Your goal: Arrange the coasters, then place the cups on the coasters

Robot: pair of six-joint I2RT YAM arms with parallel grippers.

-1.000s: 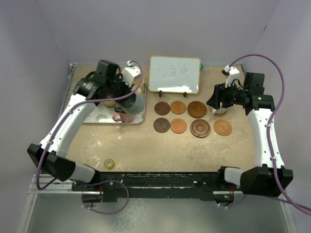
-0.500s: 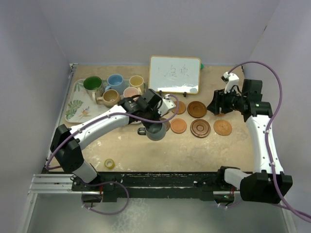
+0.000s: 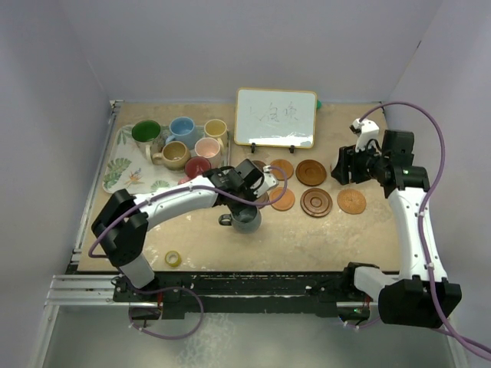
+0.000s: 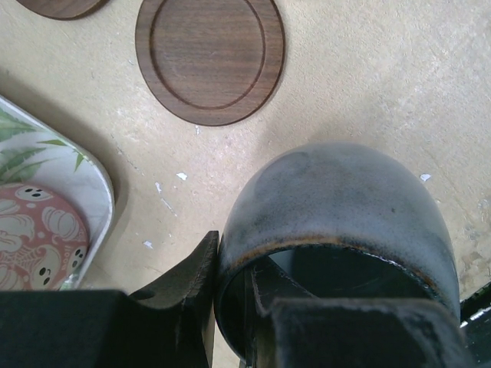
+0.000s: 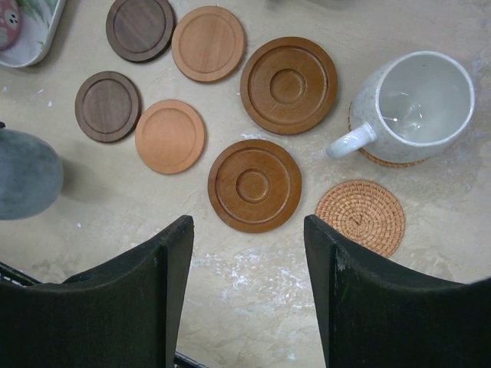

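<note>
My left gripper [image 3: 244, 208] is shut on the rim of the grey cup [image 4: 345, 207], one finger inside and one outside. The cup [image 3: 245, 220] is just in front of the near dark wooden coaster [image 4: 209, 57]. The coasters lie in two rows: dark ones [image 5: 107, 106], plain orange wood [image 5: 169, 136], ringed brown ones [image 5: 255, 185] and a bare rattan one [image 5: 360, 217]. A white cup [image 5: 418, 100] stands on the far rattan coaster. My right gripper [image 5: 249, 253] hovers open above them, holding nothing.
The leaf-patterned tray [image 3: 123, 172] at the left holds several cups: green-lined [image 3: 146, 132], light blue [image 3: 182, 126], yellow [image 3: 215, 129]. A whiteboard [image 3: 276, 116] stands behind the coasters. A yellow tape roll [image 3: 173, 258] lies near the front edge.
My left arm has carried the grey cup from above the tray rightward and nearer, down to the dark coasters. The right gripper has barely shifted and stays open.
</note>
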